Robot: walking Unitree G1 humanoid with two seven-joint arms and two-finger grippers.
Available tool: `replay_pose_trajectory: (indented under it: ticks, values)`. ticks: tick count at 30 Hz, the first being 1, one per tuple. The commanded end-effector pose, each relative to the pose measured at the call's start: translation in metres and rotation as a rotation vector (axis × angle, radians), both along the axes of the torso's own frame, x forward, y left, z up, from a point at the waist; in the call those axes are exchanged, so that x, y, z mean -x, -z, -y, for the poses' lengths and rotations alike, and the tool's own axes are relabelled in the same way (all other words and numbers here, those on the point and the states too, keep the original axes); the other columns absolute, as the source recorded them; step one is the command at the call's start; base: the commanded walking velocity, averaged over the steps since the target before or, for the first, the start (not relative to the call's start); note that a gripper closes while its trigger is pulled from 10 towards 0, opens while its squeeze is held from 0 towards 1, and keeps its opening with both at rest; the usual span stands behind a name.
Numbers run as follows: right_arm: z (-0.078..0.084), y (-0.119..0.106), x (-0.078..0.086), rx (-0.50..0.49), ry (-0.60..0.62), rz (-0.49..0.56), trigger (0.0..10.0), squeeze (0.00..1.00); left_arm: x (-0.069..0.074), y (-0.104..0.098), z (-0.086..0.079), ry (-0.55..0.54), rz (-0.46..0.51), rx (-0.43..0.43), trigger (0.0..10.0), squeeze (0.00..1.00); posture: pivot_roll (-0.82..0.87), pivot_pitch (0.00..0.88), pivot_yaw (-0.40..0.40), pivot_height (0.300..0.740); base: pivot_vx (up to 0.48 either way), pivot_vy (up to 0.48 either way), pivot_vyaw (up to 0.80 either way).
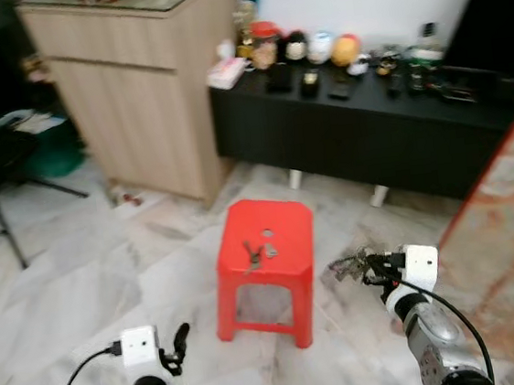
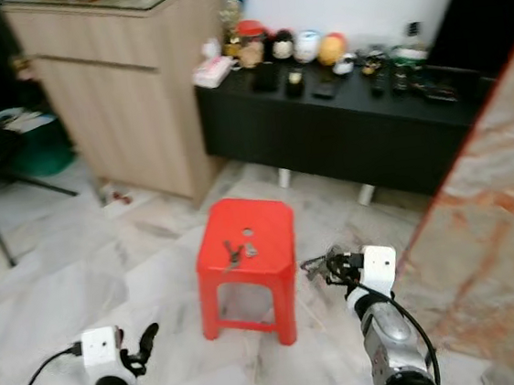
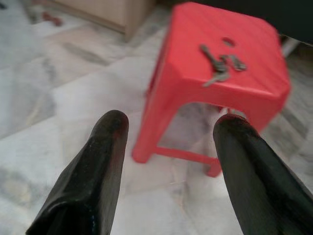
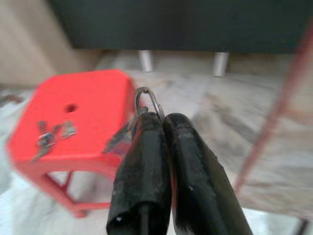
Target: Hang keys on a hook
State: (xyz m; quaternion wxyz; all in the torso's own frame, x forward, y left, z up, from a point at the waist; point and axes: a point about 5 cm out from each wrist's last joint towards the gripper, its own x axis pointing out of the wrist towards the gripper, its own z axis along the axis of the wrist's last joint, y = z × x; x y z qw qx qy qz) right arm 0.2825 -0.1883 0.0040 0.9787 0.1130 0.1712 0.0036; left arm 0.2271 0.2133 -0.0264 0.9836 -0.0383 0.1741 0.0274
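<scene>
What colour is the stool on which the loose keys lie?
Bright red stool; clearest in the left eye view.

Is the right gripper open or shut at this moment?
Shut. The right gripper has its two black fingers pressed together, and a metal key ring sticks out between their tips.

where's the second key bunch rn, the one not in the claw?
The loose keys lie on top of the red stool, near its centre hole, ahead of the robot between both arms; the right claw holds the other key ring to the stool's right.
</scene>
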Motion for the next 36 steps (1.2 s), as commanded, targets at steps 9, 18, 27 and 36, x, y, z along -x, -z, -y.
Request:
replay_pose_trajectory:
  ticks: [9, 18, 27, 36]
  values:
    - [0.004, -0.002, -0.001, 0.021, 0.025, 0.005, 10.0, 0.0, 0.0, 0.0, 0.002, 0.004, 0.002, 0.01, 10.0, 0.0, -0.04, 0.056, -0.066, 0.74, 0.0, 0.0, -0.75]
    - [0.006, -0.001, 0.001, 0.045, 0.069, 0.003, 10.0, 0.0, -0.001, 0.0, 0.003, 0.015, 0.003, 0.009, 10.0, 0.0, -0.04, 0.042, -0.063, 0.74, 0.0, 0.0, -0.73]
    - [0.002, -0.001, 0.001, 0.043, 0.068, 0.008, 10.0, 0.0, -0.002, 0.0, 0.004, 0.023, 0.002, 0.007, 10.0, 0.0, -0.04, 0.039, -0.062, 0.74, 0.0, 0.0, -0.73]
    - [0.013, -0.014, -0.003, 0.168, 0.162, 0.092, 10.0, 0.0, -0.001, 0.001, 0.005, 0.021, -0.003, 0.006, 10.0, 0.0, -0.04, 0.049, -0.063, 0.74, 0.0, 0.0, -0.16]
